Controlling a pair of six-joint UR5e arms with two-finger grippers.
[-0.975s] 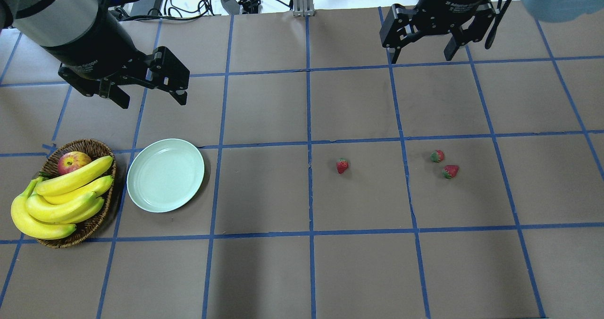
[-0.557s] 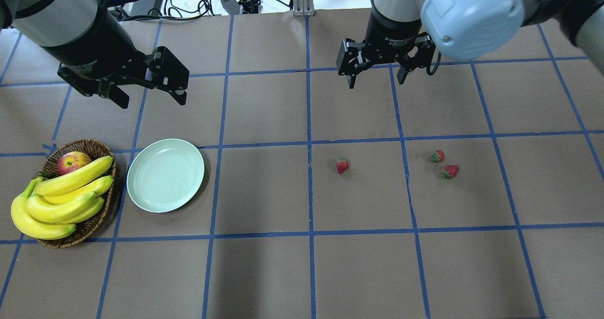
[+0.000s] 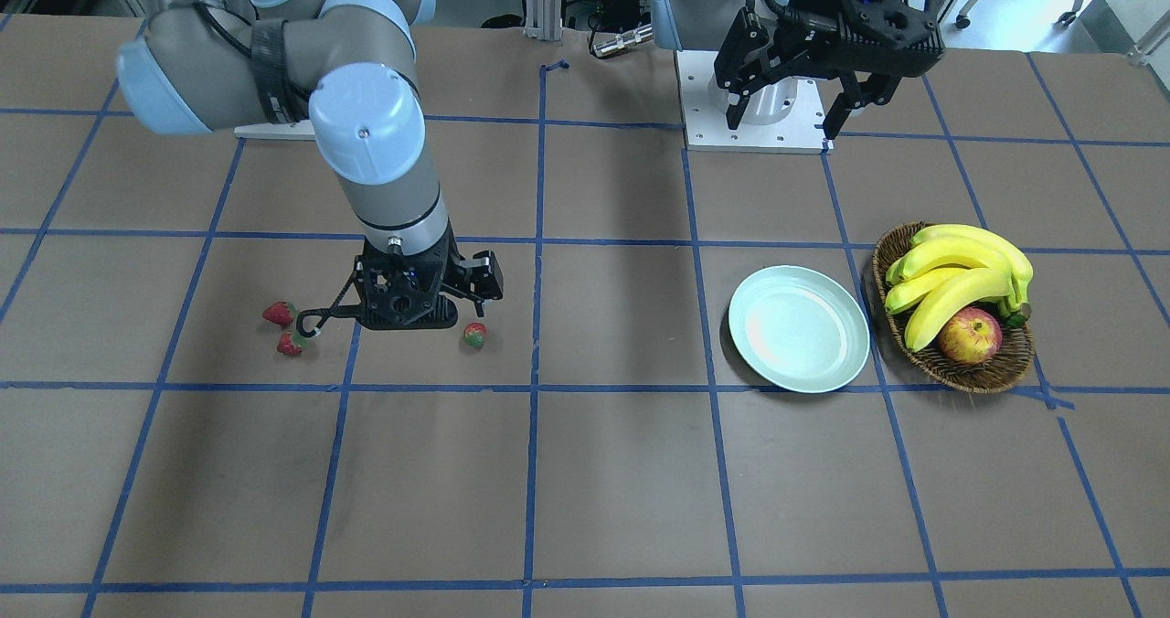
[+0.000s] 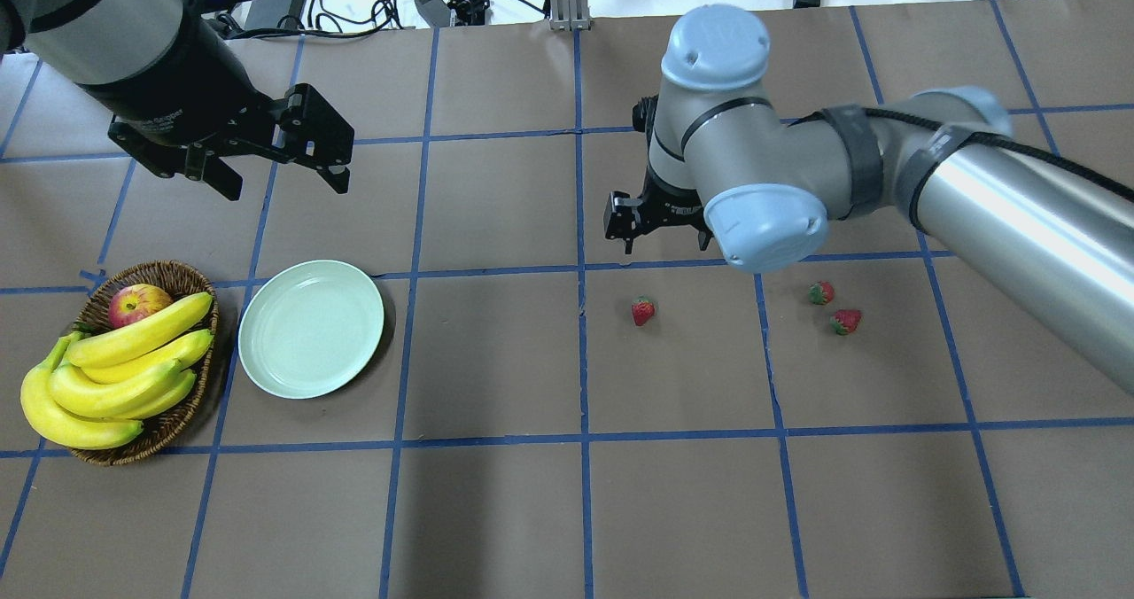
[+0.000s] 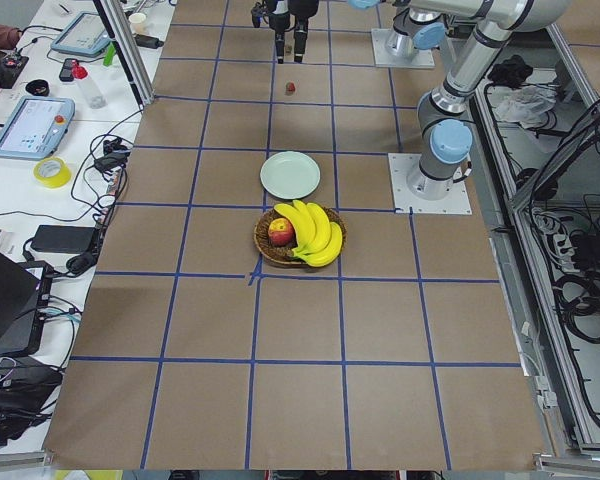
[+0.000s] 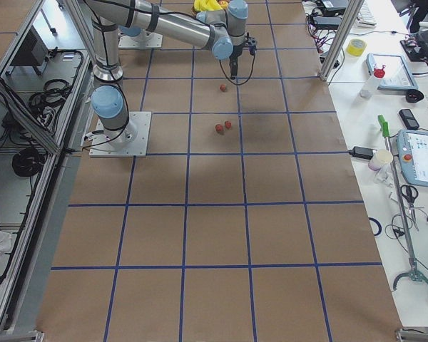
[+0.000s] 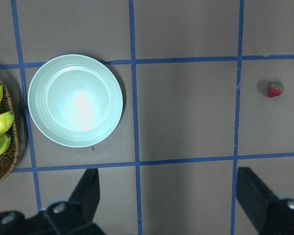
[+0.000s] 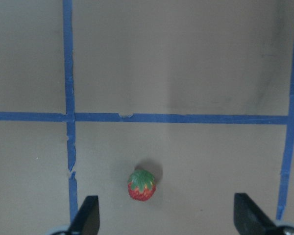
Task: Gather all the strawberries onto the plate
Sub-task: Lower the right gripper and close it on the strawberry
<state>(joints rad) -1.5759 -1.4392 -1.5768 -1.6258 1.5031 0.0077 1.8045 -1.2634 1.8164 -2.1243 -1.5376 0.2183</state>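
Closest to the robot's edge of the surface, the left end effector (image 4: 286, 187) is hanging with its fingers spread and nothing between them. Further out, the right end effector (image 8: 165, 210) is hovering low, its fingers also spread wide and empty. It is just short of one strawberry (image 8: 141, 184), which is sitting off-centre toward one finger. Around the middle depth, a second strawberry (image 4: 821, 293) and a third strawberry (image 4: 846, 322) are lying close together toward the right edge. The plate (image 4: 310, 329) is lying empty near the left edge, just beside a basket (image 4: 159, 268) of bananas (image 4: 124, 351). Closing from here is risking a finger nudging the small berry and sending it rolling. The long carry across is risking a drop, or a brush with the left arm near the plate.
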